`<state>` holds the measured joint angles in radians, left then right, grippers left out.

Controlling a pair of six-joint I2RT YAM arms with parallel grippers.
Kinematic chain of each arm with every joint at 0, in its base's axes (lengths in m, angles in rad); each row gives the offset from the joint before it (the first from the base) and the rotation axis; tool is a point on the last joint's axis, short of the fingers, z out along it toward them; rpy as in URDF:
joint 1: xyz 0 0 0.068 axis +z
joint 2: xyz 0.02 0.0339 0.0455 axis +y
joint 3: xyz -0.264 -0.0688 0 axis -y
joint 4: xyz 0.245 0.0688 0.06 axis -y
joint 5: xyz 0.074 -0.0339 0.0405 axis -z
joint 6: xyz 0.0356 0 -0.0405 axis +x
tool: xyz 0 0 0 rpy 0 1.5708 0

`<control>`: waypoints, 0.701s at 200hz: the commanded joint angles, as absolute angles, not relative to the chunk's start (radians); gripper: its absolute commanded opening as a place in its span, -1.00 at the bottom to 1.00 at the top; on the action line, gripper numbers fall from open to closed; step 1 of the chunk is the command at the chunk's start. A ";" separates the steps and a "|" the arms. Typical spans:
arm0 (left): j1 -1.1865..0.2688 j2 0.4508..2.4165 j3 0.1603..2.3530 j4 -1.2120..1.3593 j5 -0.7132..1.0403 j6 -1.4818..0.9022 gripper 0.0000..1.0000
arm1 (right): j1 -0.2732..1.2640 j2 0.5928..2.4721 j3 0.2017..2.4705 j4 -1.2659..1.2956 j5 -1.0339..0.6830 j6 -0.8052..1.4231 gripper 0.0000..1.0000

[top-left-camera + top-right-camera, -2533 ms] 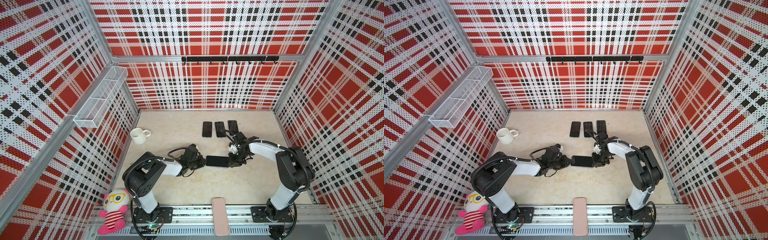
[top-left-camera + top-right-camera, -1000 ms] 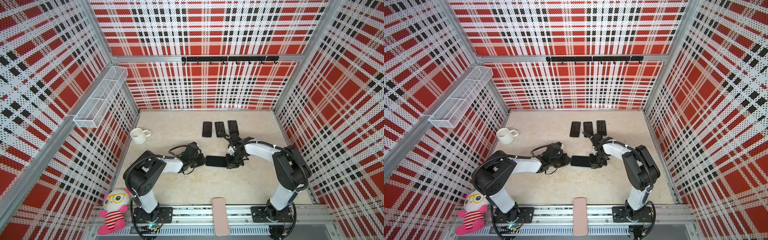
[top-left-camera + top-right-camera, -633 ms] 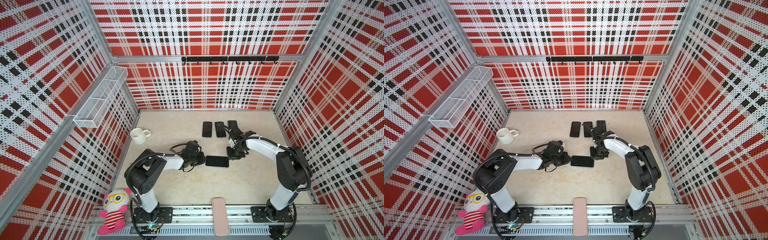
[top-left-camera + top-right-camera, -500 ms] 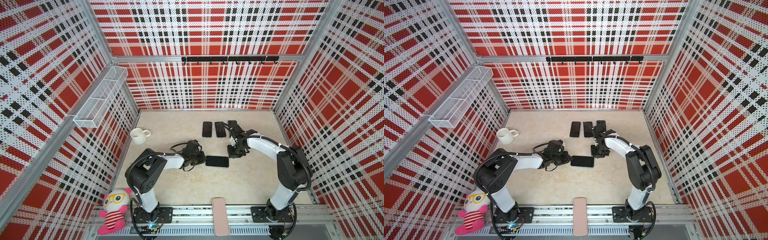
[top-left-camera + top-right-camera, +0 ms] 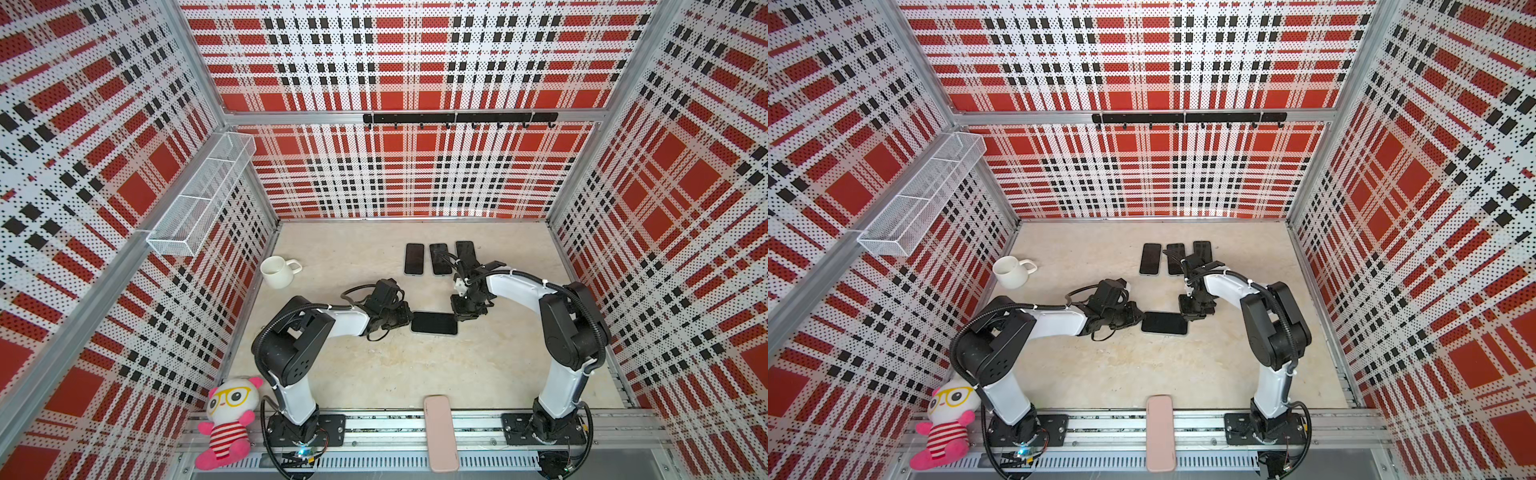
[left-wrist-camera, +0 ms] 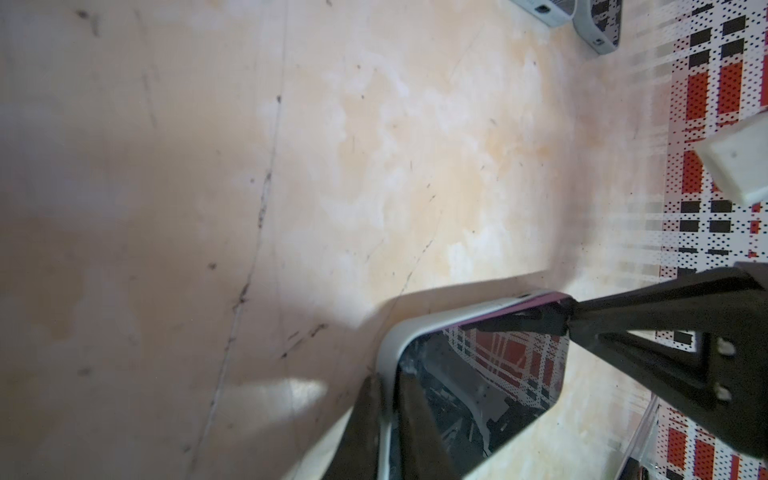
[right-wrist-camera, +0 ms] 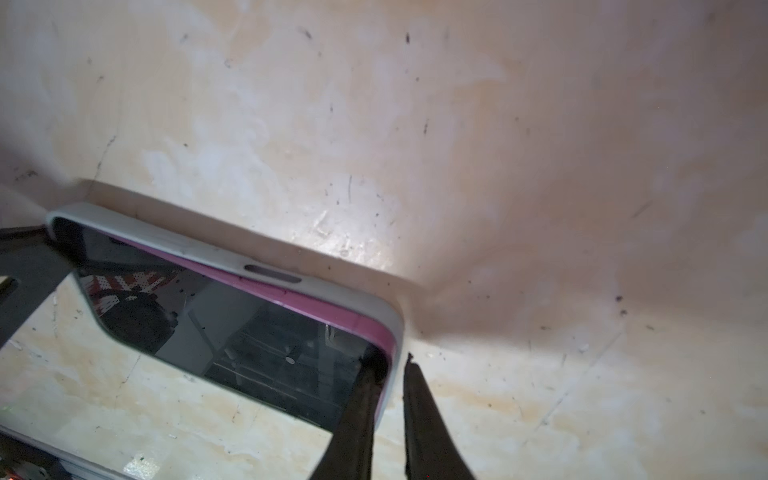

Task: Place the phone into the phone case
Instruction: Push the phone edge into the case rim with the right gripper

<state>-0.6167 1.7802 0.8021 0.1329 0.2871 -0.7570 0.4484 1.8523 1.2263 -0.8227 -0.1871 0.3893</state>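
Phone case (image 6: pixel 392 338), left end: the rim is being clamped by the left gripper (image 6: pixel 388 386). Inside the case, the phone (image 5: pixel 434 323) is being judged part-seated; its pink edge, standing proud, is being shown by the wrist views only. Right corner: the wall is being straddled by the right gripper (image 7: pixel 390 361), fingers (image 7: pixel 361 399) narrowly apart; whether it grips cannot be told.

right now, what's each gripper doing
left gripper: shut on the phone case rim.
right gripper: jaws astride the case corner, nearly closed; grip cannot be told.
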 commanded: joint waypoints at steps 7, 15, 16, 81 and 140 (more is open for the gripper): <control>-0.624 1.831 0.801 0.066 0.289 -0.740 -0.73 | 0.444 1.918 1.196 -0.812 -0.141 0.374 -0.76; -0.624 1.833 0.803 0.066 0.289 -0.739 -0.74 | 0.445 1.928 1.191 -0.812 -0.139 0.374 -0.77; -0.624 1.833 0.804 0.066 0.289 -0.740 -0.74 | 0.446 1.929 1.191 -0.812 -0.139 0.374 -0.77; -0.627 1.841 0.812 0.066 0.292 -0.741 -0.74 | 0.496 2.030 1.127 -0.769 -0.118 0.399 -0.86; -0.631 1.844 0.813 0.064 0.289 -0.739 -0.75 | 0.523 2.091 1.094 -0.708 -0.154 0.414 -0.88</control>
